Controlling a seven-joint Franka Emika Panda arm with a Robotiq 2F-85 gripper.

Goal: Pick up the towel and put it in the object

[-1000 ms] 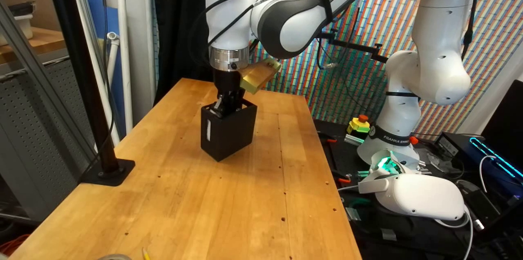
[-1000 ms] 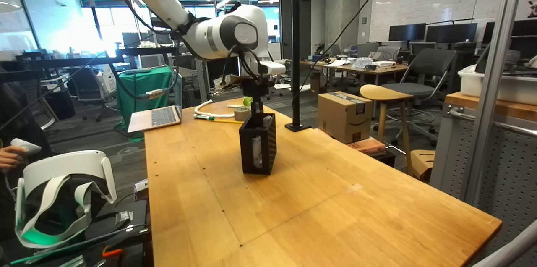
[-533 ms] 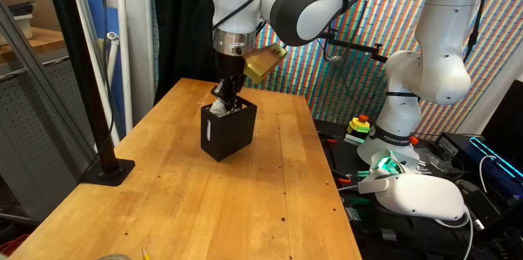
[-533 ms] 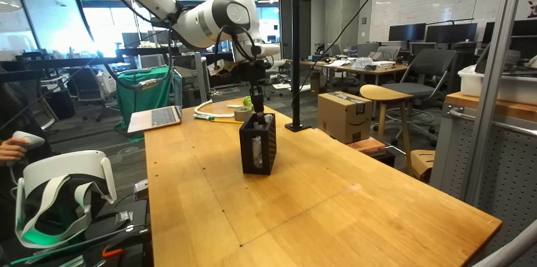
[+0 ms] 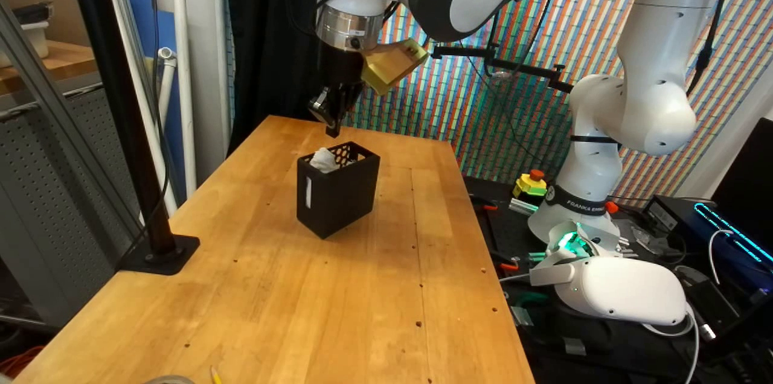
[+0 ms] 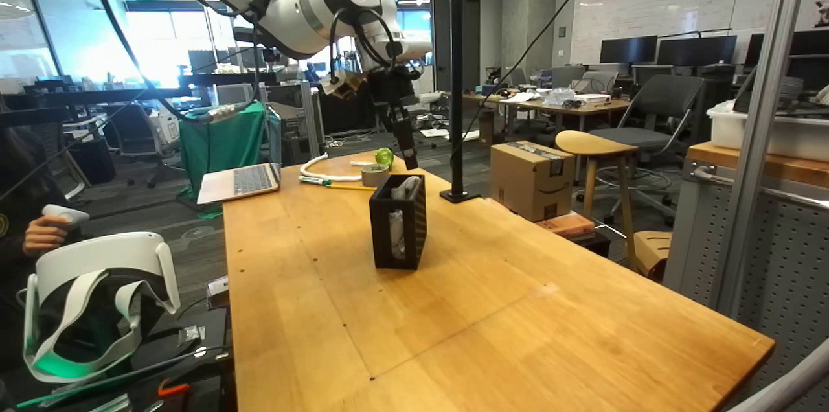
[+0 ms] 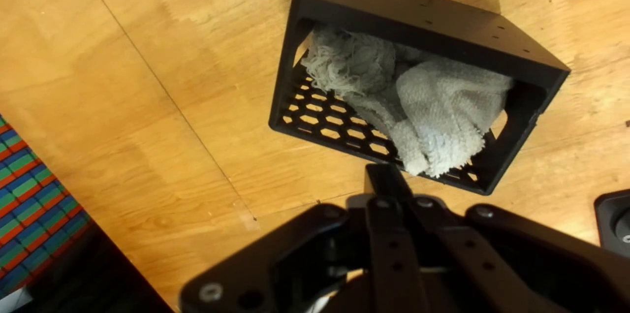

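Below the gripper (image 5: 333, 130), clenched on nothing, the black box (image 5: 341, 200) confined the bunched towel (image 7: 443, 111), presumably stowed as tasked.

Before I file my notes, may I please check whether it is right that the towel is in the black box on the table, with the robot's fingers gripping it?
Not quite: the fingers are not gripping the towel; in both exterior views they hang above it, with a gap between. The rest is right: the towel is in the black box on the table.
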